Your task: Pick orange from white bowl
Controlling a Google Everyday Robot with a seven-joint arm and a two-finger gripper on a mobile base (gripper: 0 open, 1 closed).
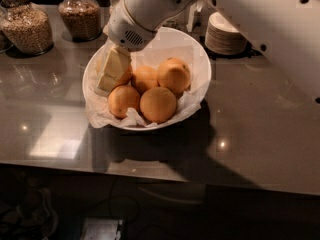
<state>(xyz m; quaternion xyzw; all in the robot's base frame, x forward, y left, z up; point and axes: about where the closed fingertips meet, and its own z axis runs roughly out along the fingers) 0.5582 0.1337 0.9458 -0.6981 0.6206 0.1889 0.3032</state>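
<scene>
The white bowl (199, 59), wide and lined with crumpled white paper, stands on the dark counter and holds several oranges. The large yellowish orange (158, 104) lies at the front of the bowl. Smaller ones lie at front left (123, 100), in the middle (145, 78) and at the right rear (174, 75). Another orange (127, 76) at the left rear is mostly hidden. My gripper (112, 73), cream-coloured below the white wrist, is inside the bowl's left side, right over that hidden orange and up-left of the large one.
Two glass jars of grain (30, 28) (80, 15) stand at the back left. A stack of small white bowls (225, 33) stands at the back right. The white arm (250, 19) crosses the upper right. The counter's front edge runs below the bowl.
</scene>
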